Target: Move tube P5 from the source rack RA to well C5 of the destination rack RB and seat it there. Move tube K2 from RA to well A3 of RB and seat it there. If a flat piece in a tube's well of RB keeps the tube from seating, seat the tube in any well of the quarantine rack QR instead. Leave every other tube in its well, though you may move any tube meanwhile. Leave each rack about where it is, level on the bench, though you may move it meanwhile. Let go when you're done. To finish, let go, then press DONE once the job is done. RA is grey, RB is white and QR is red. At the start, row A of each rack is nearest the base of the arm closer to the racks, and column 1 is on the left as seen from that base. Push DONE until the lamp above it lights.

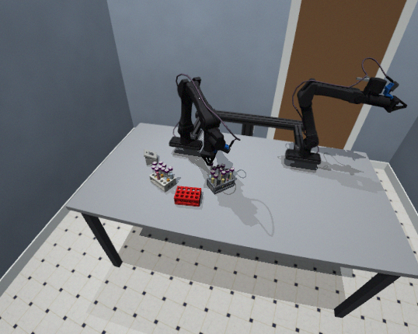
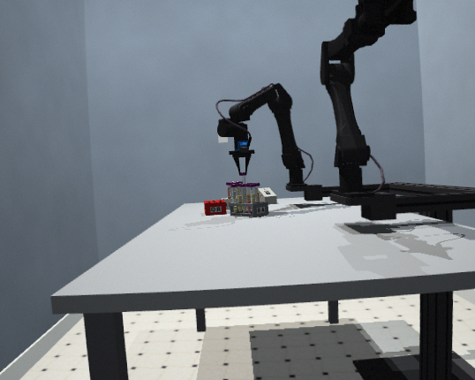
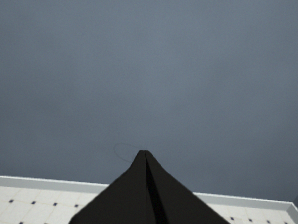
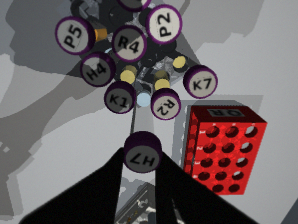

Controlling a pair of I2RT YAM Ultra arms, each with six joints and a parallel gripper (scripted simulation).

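My right gripper (image 1: 209,161) (image 2: 243,173) (image 4: 140,157) is shut on tube H7, whose purple-rimmed cap (image 4: 142,150) faces its camera. It holds H7 above the racks, beside the grey rack RA (image 1: 221,189) (image 2: 262,211). Tube P5 (image 4: 74,35) stands among RA's tubes, with R4, H4 and P2 near it. I cannot make out K2's label. The white rack RB (image 1: 161,186) holds several purple-capped tubes. The red rack QR (image 1: 187,202) (image 2: 215,208) (image 4: 228,155) shows no tubes. My left gripper (image 1: 405,105) (image 3: 143,158) is shut and empty, high and far from the racks.
A pale box (image 1: 150,155) (image 2: 267,194) stands behind RB. QR lies between RB and RA, towards the table's (image 1: 297,217) front edge. The left arm (image 1: 311,128) stands away from the racks, and a dark rail (image 1: 259,120) joins the arm bases.
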